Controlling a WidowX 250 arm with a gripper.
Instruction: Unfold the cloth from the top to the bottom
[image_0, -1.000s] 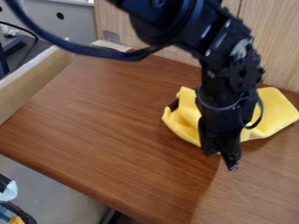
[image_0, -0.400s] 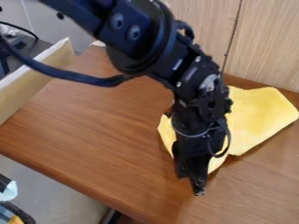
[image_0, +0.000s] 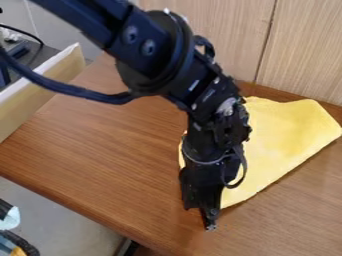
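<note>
The cloth (image_0: 284, 137) is spread on the tabletop (image_0: 100, 155), behind and rightward of the end effector (image_0: 202, 215), partly hidden by it. Whether the end effector is opened or anything is held cannot be told. It has been moved toward the near edge; the cloth has been spread flatter.

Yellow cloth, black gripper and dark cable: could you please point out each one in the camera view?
Yellow cloth (image_0: 287, 125): camera view, on its broad upper part.
Black gripper (image_0: 201, 215): camera view, at its lower end.
Dark cable (image_0: 68, 90): camera view, on its sagging stretch.
</note>
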